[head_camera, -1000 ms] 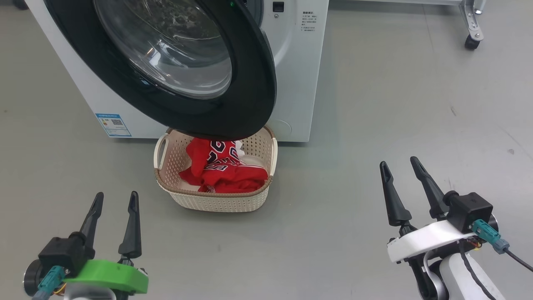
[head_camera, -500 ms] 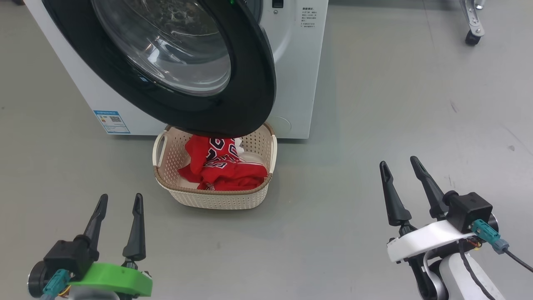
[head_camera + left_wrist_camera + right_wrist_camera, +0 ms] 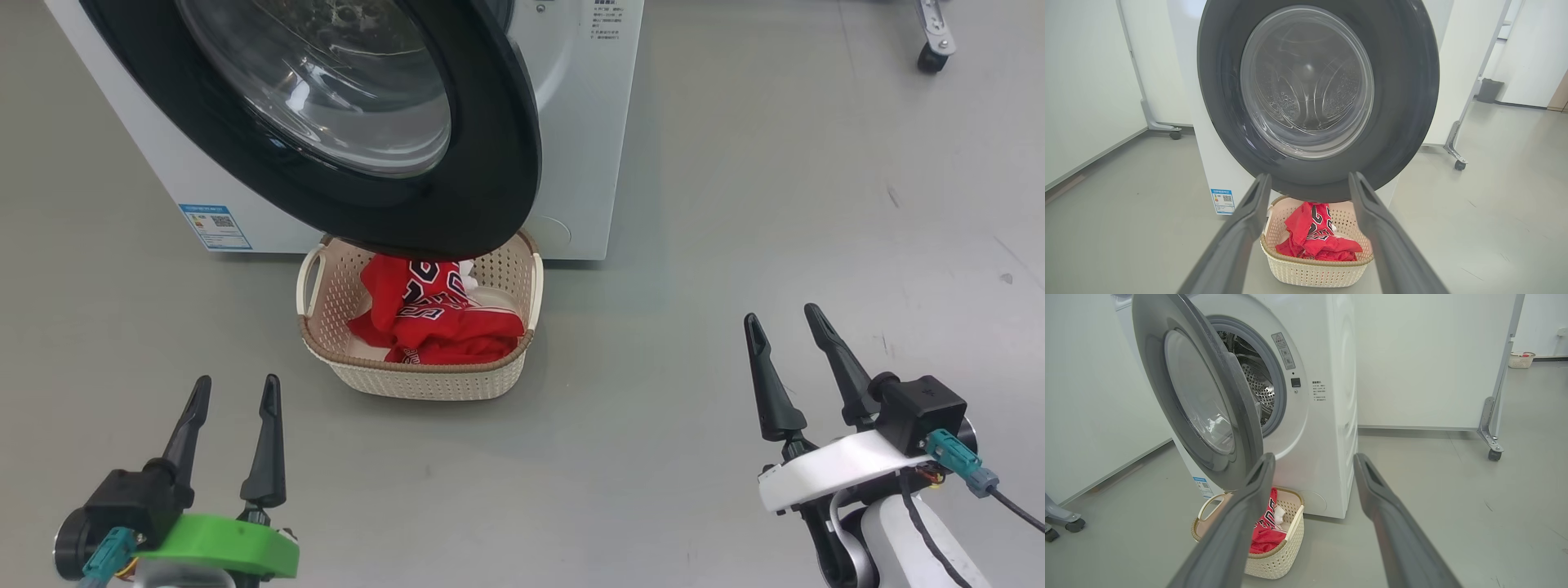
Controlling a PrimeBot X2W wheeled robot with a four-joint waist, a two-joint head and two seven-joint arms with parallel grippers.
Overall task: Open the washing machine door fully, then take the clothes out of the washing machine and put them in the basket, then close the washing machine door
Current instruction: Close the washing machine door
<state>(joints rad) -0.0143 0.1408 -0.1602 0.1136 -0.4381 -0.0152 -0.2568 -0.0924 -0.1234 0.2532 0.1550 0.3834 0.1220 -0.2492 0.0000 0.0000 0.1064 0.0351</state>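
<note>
Since the earlier frame the whole head view has slid a little, so the camera is judged to have moved. The left gripper (image 3: pixel 237 380), on its green mount, is seen slightly further right in the frame. The right gripper (image 3: pixel 780 314), on its white mount, is seen at the same spot.

Head view: both claws are held spread wide & empty at the near edge, left & right, well apart from everything else. The big white front-loading washing machine (image 3: pixel 575 122) is placed far left. Its large round door (image 3: pixel 498 163), glossy black rim w/ clear glass bowl, is swung out toward the camera. The small cream perforated plastic basket (image 3: pixel 424 377), w/ brown woven-look rim, is set on the grey floor (image 3: pixel 735 204) just in front of the machine, its far part hidden under the door's lower edge. The bright red clothes (image 3: pixel 457 335), w/ white trim & dark lettering, are piled inside it. A small blue label (image 3: pixel 214 226) is stuck low on the machine's front, left of the basket.

Left wrist view: the door is seen nearly face-on, w/ the perforated steel drum (image 3: pixel 1306 102) visible through the glass. Basket & clothes are framed between the two dark fingers, below the door.

Right wrist view: the door is seen from its side, standing out from the grey rubber seal (image 3: pixel 1280 396). The basket is seen beneath it, clothes partly hidden by one finger. A metal wheeled frame (image 3: pixel 1492 437) is parked far right.
</note>
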